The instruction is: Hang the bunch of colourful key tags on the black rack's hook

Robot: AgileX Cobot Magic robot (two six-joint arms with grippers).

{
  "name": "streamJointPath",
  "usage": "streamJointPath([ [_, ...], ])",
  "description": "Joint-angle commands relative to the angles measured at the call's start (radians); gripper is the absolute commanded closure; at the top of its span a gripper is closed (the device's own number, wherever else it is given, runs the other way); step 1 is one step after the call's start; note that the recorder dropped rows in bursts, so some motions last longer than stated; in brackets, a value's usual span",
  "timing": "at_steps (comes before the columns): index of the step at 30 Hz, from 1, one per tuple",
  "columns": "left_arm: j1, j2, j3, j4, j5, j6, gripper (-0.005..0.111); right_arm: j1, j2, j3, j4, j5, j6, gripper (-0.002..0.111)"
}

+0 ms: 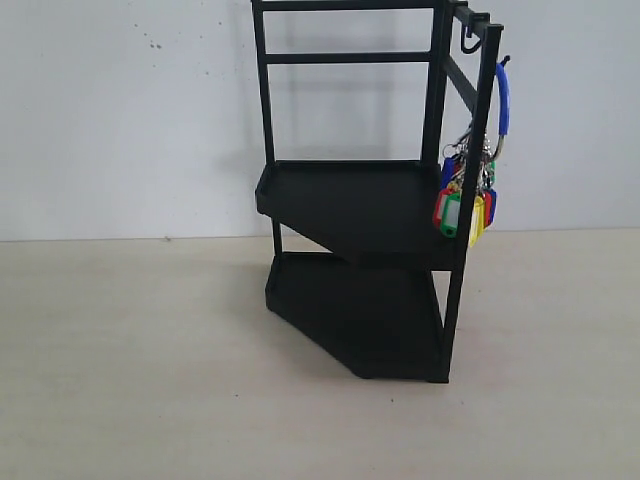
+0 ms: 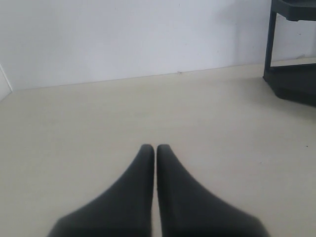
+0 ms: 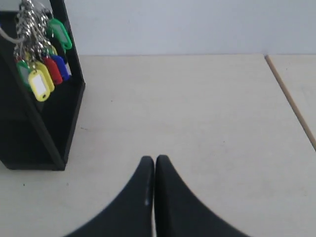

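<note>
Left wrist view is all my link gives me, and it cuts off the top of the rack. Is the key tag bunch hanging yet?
Observer: Yes. The colourful key tag bunch hangs beside the black rack, at the post on the exterior view's right, level with the upper tray.
Operator: Hanging from what?
Observer: Its blue loop strap runs up to the hook, the small prong near the post's top, not the dangling J-shaped hook.
Operator: And the right gripper?
Observer: The right gripper is shut, holds nothing, and is apart from the rack.
</note>
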Motion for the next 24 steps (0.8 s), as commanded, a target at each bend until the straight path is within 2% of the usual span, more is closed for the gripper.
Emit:
streamJointPath([
  [1,-0.001,-0.002,-0.001,-0.002,-0.007,0.001,0.102,0.001,-0.154,-0.002,-0.017,0.004,-0.013,0.108],
  [4,-0.001,-0.002,-0.001,-0.002,-0.007,0.001,0.102,-0.001,-0.285,0.025,-0.017,-0.021,-0.030,0.108],
  [6,-0.001,-0.002,-0.001,-0.002,-0.007,0.001,0.102,-0.035,-0.382,0.111,-0.017,-0.118,-0.039,0.108],
  [8,-0.001,-0.002,-0.001,-0.002,-0.007,0.001,0.102,-0.090,-0.466,0.226,-0.005,-0.276,-0.029,0.108],
  [10,-0.001,-0.002,-0.001,-0.002,-0.007,0.001,0.102,-0.159,-0.559,0.413,0.010,-0.535,-0.017,0.108],
  [16,-0.001,-0.002,-0.001,-0.002,-0.007,0.001,0.102,-0.251,-0.670,0.787,0.008,-0.851,-0.019,0.108],
  [19,-0.001,-0.002,-0.001,-0.002,-0.007,0.001,0.102,-0.253,-0.715,0.835,0.010,-0.887,-0.017,0.108],
  [21,-0.001,-0.002,-0.001,-0.002,-0.007,0.001,0.102,-0.253,-0.715,0.835,0.034,-0.787,0.015,0.108],
  [24,-0.001,-0.002,-0.001,-0.002,-0.008,0.001,0.102,-0.253,-0.715,0.835,0.036,-0.732,0.013,0.108],
])
